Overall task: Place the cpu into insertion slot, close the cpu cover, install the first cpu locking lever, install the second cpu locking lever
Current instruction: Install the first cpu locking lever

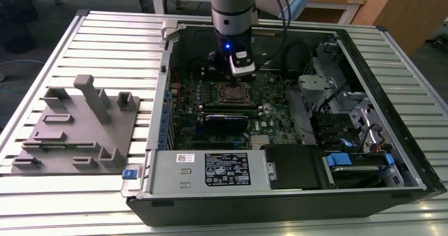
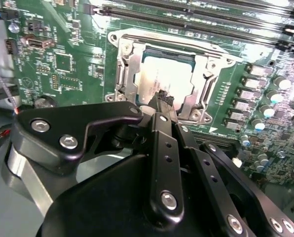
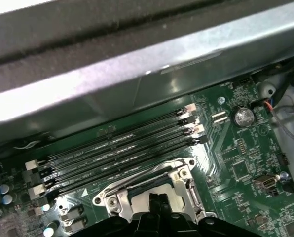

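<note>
The cpu (image 2: 164, 79), a dull silver square, lies in the insertion slot (image 1: 234, 94) on the green motherboard. The cpu cover (image 2: 125, 74), a silver frame, lies down around the chip. In the second wrist view my gripper (image 2: 163, 97) is shut, its black fingertips pressed together at the chip's near edge with nothing seen between them. In the first wrist view the gripper (image 3: 157, 199) hangs over the socket frame (image 3: 179, 180). A thin metal lever (image 2: 171, 40) runs along the cover's far side. In the exterior view the gripper (image 1: 234, 82) points straight down at the socket.
The open computer case (image 1: 392, 52) lies on a slatted metal table (image 1: 105, 47). Black memory slots (image 3: 117, 150) run beside the socket. A long black card (image 1: 225, 121) sits nearer the case front. A grey fixture block (image 1: 77, 126) stands at the exterior view's left.
</note>
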Robot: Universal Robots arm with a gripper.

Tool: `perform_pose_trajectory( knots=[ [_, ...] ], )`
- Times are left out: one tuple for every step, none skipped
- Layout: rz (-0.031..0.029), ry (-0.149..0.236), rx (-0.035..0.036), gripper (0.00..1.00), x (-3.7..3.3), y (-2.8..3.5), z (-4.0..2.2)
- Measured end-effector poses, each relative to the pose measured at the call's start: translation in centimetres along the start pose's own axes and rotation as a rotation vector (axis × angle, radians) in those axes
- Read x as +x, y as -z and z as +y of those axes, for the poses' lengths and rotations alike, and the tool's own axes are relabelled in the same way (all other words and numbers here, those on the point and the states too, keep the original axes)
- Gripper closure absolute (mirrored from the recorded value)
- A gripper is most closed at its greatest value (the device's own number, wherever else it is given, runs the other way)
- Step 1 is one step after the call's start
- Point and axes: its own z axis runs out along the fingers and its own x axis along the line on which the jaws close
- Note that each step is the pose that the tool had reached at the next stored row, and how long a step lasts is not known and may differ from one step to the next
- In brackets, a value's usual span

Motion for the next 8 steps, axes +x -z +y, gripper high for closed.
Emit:
perform_pose_trajectory(
  knots=[
    [0.0083, 0.000, 0.0032, 0.89, 0.00, -0.02, 0.00],
    [0.0189, -0.001, 0.0074, 0.89, 0.00, -0.03, 0.00],
    [0.0298, -0.001, 0.0116, 0.89, 0.00, -0.05, 0.00],
    [0.0395, -0.002, 0.0153, 0.89, 0.00, -0.07, 0.00],
    [0.0419, -0.002, 0.0165, 0.89, 0.00, -0.06, 0.00],
    [0.0422, -0.002, 0.0166, 0.89, 0.00, -0.06, 0.00],
    [0.0424, -0.002, 0.0168, 0.89, 0.00, -0.06, -0.01],
    [0.0425, -0.002, 0.0168, 0.89, 0.00, -0.06, -0.01]
  ],
)
